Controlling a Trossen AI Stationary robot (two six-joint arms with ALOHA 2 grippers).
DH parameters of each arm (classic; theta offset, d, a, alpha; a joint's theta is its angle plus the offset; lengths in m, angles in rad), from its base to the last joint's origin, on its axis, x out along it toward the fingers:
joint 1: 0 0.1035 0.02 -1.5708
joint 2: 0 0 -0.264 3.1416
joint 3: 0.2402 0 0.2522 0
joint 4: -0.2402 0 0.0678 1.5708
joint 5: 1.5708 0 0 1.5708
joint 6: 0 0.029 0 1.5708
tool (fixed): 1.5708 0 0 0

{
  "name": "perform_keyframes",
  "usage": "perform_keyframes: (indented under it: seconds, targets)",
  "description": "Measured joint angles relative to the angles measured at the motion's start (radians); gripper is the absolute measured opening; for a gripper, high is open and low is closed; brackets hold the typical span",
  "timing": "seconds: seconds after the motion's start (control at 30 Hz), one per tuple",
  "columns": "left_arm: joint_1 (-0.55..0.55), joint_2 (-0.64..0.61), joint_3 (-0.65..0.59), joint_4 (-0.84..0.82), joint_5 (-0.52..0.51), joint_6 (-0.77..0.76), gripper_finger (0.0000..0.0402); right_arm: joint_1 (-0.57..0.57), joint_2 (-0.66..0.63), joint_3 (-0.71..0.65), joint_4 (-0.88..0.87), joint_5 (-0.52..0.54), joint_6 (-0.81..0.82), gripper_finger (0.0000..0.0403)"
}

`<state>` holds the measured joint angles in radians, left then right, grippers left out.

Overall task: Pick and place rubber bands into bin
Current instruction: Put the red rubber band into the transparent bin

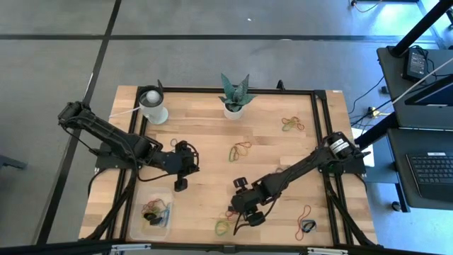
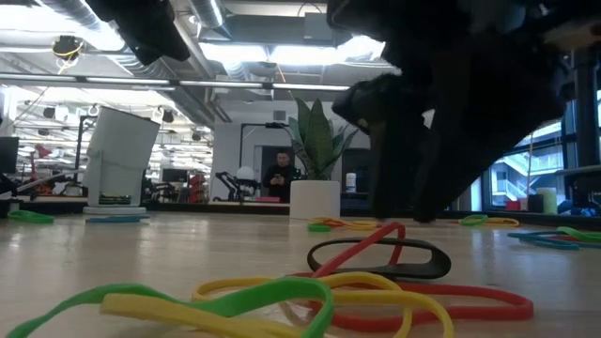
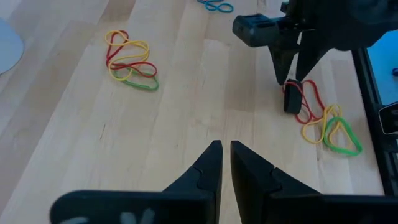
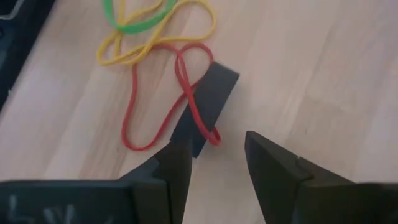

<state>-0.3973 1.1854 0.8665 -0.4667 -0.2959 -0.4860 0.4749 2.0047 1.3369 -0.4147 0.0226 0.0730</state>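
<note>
Right end effector [image 4: 214, 165] is spread just short of red band [image 4: 186, 81], draped over black block [image 4: 208, 102]; left end effector [image 3: 225, 163] is pressed together, farther off.

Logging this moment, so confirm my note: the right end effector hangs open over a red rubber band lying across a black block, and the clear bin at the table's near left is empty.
One detail is wrong: the bin already holds several rubber bands, as the high view shows. The rest stands: the right end effector is open over the red rubber band draped across the black block.
</note>
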Motion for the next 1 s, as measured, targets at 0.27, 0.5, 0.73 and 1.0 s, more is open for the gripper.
perform_keyframes:
  seconds: [0.27,0.5,0.73,1.0]
  targets:
    - [0.000,0.000,0.000,0.007,-0.001,-0.027,0.0027,-0.008,0.017,-0.001,0.010,-0.070,-0.051,0.0109]
    - [0.000,0.000,0.000,0.007,0.000,-0.111,0.0027,-0.008,0.017,0.000,0.011,-0.077,-0.082,0.0028]
    - [0.000,0.000,0.000,0.007,0.000,-0.156,0.0026,-0.008,0.014,0.000,-0.008,-0.077,-0.081,0.0007]
    - [0.000,0.000,0.000,0.007,0.001,-0.159,0.0024,-0.021,-0.109,0.007,-0.037,-0.068,-0.051,0.0002]
